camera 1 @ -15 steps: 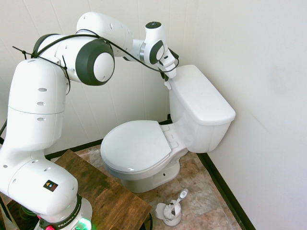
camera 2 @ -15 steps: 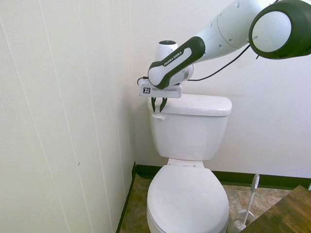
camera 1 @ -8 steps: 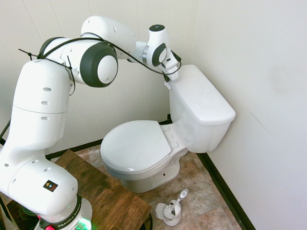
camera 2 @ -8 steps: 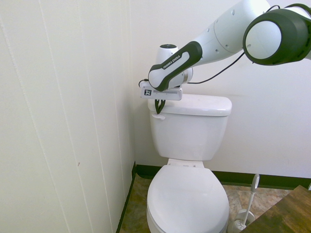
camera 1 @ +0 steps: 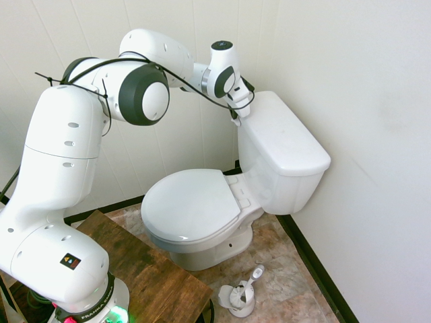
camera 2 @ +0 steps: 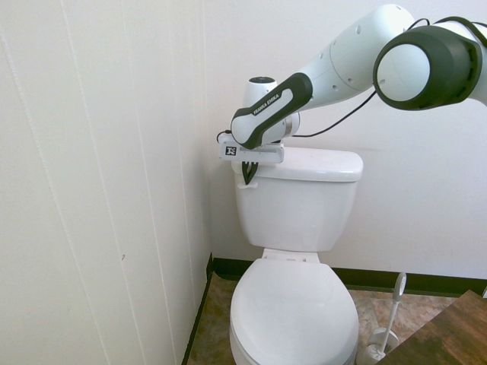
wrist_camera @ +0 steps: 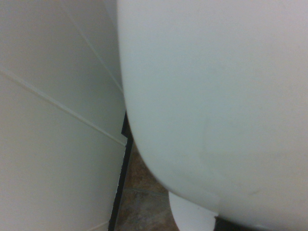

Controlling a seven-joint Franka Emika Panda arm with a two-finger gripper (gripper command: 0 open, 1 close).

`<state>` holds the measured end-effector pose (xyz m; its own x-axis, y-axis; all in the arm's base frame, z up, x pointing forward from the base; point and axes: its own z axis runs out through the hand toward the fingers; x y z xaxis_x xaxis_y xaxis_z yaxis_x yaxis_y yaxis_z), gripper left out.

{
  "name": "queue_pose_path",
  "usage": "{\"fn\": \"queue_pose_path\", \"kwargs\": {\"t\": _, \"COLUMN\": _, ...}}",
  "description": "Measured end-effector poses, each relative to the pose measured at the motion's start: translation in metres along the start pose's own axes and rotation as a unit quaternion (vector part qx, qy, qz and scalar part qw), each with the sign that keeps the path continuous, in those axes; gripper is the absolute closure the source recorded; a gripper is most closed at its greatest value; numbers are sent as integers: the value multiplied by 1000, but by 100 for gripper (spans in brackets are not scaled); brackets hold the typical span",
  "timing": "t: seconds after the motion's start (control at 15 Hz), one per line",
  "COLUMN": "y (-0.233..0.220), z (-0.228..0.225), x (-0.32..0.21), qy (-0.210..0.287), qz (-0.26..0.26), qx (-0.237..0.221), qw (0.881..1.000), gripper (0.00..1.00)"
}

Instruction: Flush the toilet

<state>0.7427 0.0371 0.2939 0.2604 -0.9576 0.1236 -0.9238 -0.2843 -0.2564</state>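
The white toilet (camera 1: 195, 205) stands in the corner with its seat lid down. Its boxy tank (camera 1: 283, 151) sits against the wall and also shows in the second exterior view as the tank (camera 2: 297, 205). My gripper (camera 2: 247, 176) hangs at the tank's upper front corner on the panelled-wall side, fingers pointing down and drawn together. That same gripper (camera 1: 235, 116) is pressed against the tank's corner. The small flush lever shows at the fingertips. Close up, the wrist view is largely filled by the white top of the tank's lid.
A white toilet-brush holder (camera 1: 239, 297) stands on the stone floor in front of the bowl. A dark wooden board (camera 1: 151, 272) lies by the arm's base. White panelled walls (camera 2: 114, 190) close in beside the tank.
The fingers, slightly apart above the lever a second ago, have come together. The wrist has moved down a little at the tank's corner.
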Motion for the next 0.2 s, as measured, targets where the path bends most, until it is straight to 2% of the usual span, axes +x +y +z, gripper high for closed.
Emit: {"fn": "queue_pose_path", "kwargs": {"t": 0.2, "y": -3, "z": 6, "x": -1, "qy": -1, "qz": 0, "qx": -3, "qw": 1000, "gripper": 100}}
